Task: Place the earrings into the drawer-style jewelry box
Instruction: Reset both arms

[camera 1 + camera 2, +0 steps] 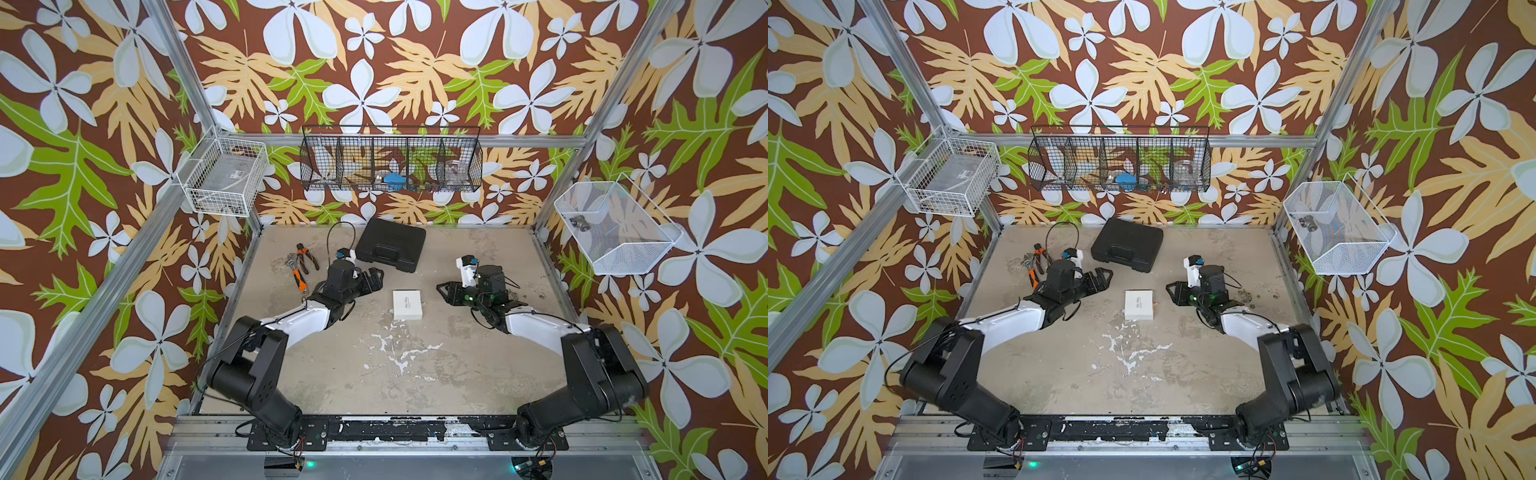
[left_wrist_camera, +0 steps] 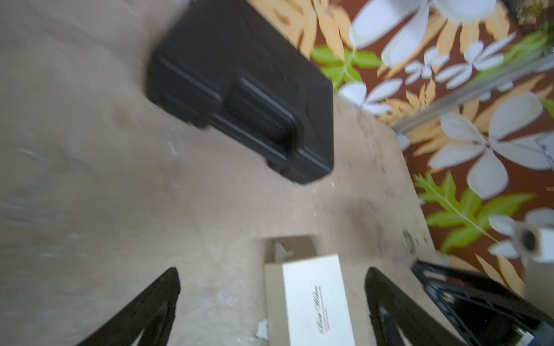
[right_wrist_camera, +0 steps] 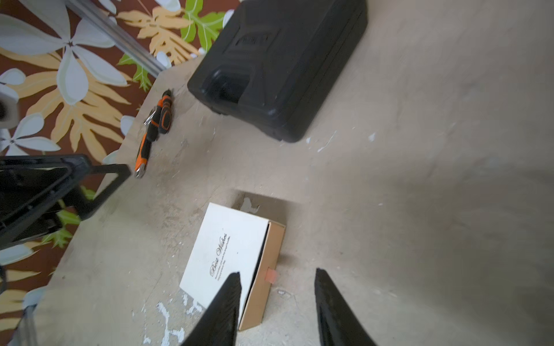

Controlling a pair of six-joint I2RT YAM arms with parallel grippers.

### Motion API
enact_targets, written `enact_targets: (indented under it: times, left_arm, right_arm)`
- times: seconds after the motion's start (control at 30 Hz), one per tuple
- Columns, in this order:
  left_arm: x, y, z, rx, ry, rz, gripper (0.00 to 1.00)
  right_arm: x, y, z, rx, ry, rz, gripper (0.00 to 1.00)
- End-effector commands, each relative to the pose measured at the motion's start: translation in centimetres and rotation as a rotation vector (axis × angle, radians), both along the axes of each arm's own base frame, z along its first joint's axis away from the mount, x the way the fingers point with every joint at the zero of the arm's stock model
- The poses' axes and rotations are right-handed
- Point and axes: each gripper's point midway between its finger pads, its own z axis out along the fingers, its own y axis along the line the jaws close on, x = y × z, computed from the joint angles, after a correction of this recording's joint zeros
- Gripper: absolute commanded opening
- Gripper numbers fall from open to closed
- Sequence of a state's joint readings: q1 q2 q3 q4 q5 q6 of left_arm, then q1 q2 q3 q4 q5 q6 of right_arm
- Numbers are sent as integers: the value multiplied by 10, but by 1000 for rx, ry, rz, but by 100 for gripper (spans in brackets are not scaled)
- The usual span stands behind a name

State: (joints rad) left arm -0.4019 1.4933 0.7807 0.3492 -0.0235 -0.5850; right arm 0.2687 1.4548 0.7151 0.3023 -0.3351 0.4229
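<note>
Squarely between both arms, the drawer-style jewelry box (image 1: 407, 304) lies flat on the table (image 1: 436, 386), its tan tray barely protruding. The left tool (image 1: 379, 279) is spread wide and the right tool (image 1: 441, 293) moderately parted, both apart from it. The earrings cannot be made out.

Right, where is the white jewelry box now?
In a top view the jewelry box lies mid-table between the left tool and right tool, with the black case behind it.
</note>
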Motion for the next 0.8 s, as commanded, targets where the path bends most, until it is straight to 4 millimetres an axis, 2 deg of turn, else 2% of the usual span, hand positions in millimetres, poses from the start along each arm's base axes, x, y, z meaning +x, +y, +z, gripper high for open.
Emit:
enact_targets:
  times: [0.0, 0.1, 0.17, 0.23, 0.3, 0.37, 0.4, 0.5, 0.57, 0.7, 0.77]
  left_arm:
    - [-9, 79, 28, 276, -193, 306, 100]
    - [-38, 131, 44, 381, -272, 471, 100]
    - [-59, 152, 48, 437, -358, 535, 100]
    - [-79, 167, 50, 453, -462, 583, 100]
    - [-88, 180, 45, 488, -490, 618, 100]
    - [-86, 192, 39, 545, -471, 661, 100]
    - [-80, 190, 30, 574, -430, 633, 100]
    - [-72, 201, 17, 577, -391, 636, 100]
    - [-66, 206, 4, 533, -371, 602, 100]
    - [-69, 211, -10, 458, -397, 555, 100]
    - [-69, 204, -11, 457, -406, 510, 100]
  right_arm:
    - [5, -57, 22, -198, -132, -234, 53]
    - [-2, -91, 52, -225, -241, -370, 67]
    - [-8, -111, 64, -229, -302, -446, 73]
    - [-17, -131, 68, -280, -367, -536, 77]
    - [-26, -152, 64, -347, -420, -628, 81]
    - [-33, -167, 55, -433, -450, -683, 85]
    - [-34, -173, 50, -452, -449, -707, 86]
    - [-35, -190, 30, -459, -420, -760, 90]
    - [-37, -199, 25, -499, -436, -790, 94]
    - [-44, -200, 24, -505, -510, -786, 94]
    - [-40, -199, 11, -497, -494, -749, 94]
